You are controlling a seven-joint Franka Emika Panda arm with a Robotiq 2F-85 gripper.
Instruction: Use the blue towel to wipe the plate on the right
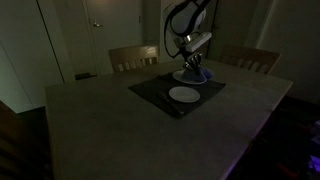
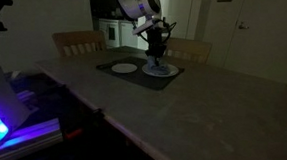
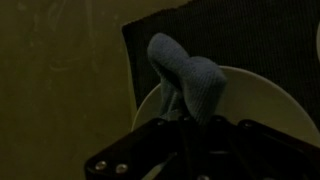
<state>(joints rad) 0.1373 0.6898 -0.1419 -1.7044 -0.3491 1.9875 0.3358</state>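
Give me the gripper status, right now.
Gripper: shut on the blue towel, over the plate.

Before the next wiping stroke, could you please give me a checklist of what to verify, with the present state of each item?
1. Hand shut on the blue towel: ok.
2. Towel hangs over the plate: ok, seen in the wrist view.
3. Towel pressed onto the plate's surface: cannot tell, the picture is too dark.
4. Plate lies on the black mat: ok.
5. Other plate lies apart from the hand: ok, in both exterior views.
6. Plate wiped clean: cannot tell.
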